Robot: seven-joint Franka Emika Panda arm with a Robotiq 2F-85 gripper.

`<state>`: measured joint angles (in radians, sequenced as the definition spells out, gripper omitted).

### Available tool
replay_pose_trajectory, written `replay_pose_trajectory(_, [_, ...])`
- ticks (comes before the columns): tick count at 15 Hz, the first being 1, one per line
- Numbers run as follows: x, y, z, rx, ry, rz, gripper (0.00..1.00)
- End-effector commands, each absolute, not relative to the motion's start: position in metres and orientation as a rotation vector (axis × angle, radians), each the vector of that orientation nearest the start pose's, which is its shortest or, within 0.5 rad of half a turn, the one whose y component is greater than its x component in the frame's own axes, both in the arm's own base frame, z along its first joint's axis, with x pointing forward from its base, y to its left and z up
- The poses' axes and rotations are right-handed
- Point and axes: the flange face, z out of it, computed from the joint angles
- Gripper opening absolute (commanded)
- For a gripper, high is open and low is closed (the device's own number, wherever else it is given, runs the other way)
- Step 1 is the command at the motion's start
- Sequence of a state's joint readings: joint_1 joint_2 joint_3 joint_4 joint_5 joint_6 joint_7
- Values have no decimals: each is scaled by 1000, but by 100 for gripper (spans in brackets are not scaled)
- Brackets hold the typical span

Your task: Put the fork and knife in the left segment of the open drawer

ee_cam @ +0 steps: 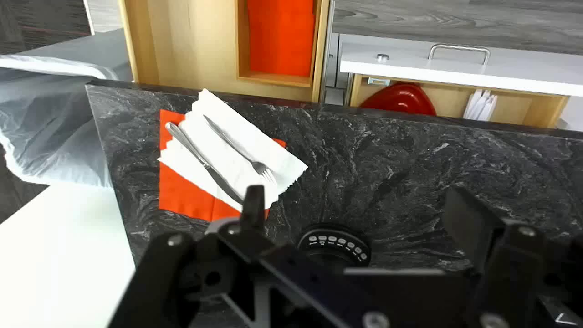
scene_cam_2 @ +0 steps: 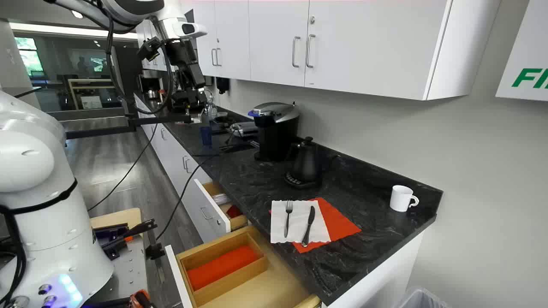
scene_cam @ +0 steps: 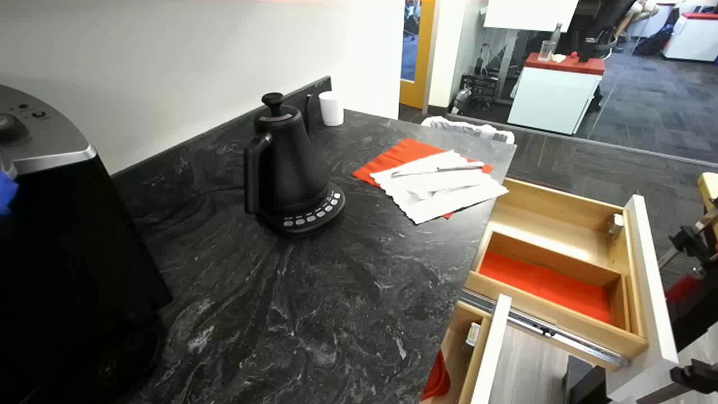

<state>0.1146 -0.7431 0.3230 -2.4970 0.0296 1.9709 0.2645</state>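
The fork [ee_cam: 239, 150] and the knife [ee_cam: 200, 157] lie side by side, apart, on a white napkin over a red-orange one. They also show in an exterior view, fork [scene_cam_2: 287, 219] and knife [scene_cam_2: 308, 226]. The open drawer [scene_cam_2: 252, 288] is pulled out below the counter edge beside them. Its left segment [scene_cam_2: 224, 263] has a bare red-orange floor and also shows in the wrist view [ee_cam: 280, 41]. My gripper [ee_cam: 355, 193] is open, fingers wide apart with nothing between them, high above the counter. It also shows in an exterior view [scene_cam_2: 192, 112], away from the cutlery.
A black kettle [scene_cam: 291, 163] stands on the counter near the napkins, with a coffee machine [scene_cam_2: 278, 132] beyond it. A white mug [scene_cam_2: 401, 199] stands by the wall. A neighbouring drawer [ee_cam: 455, 68] is partly open. A bin [ee_cam: 50, 123] stands at the counter end; cabinets [scene_cam_2: 364, 47] hang above.
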Motion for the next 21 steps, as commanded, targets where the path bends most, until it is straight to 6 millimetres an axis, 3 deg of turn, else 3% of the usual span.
replay_pose_trajectory(1, [316, 167, 533, -3235, -168, -388, 100])
replay_pose_trajectory(16, [316, 167, 533, -3235, -168, -388, 100])
replay_pose_trajectory(21, [331, 176, 526, -3221, -231, -397, 100])
